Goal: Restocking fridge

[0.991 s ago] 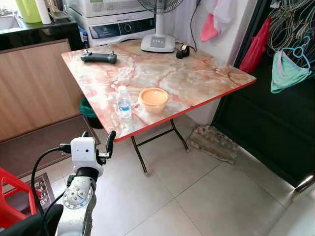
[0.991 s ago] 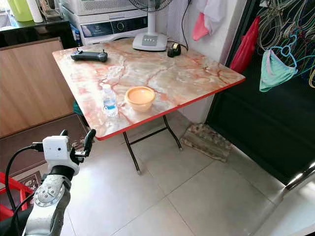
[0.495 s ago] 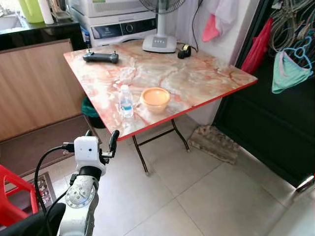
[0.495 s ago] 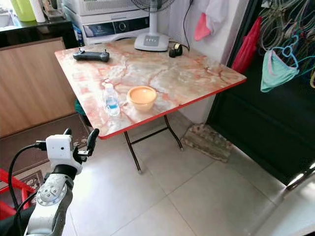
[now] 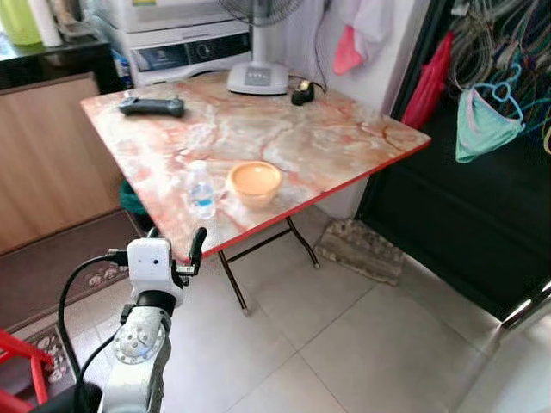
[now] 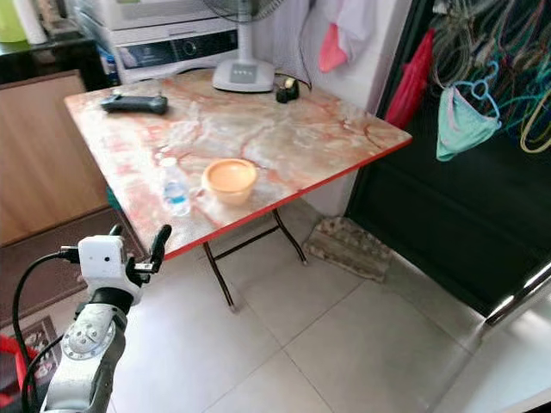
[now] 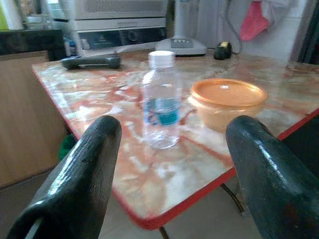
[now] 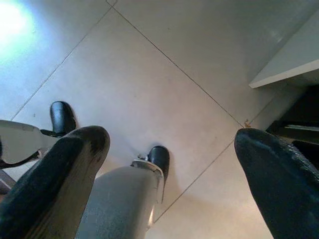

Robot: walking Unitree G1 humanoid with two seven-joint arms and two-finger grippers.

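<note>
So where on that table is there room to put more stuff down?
The widest bare stretch of the marble-patterned folding table lies between the orange lidded bowl and the far right corner. Another runs between the black remote controller and the small clear water bottle. The back edge is crowded by the white fan base.

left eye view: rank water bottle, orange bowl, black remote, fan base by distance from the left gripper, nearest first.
From the left gripper, which hangs higher than the table top, just off its near edge:
1. water bottle, near edge, just ahead of the gripper
2. orange bowl, beside the bottle, toward the robot's right
3. black remote, far-left part of the table
4. fan base, far edge by the wall
</note>
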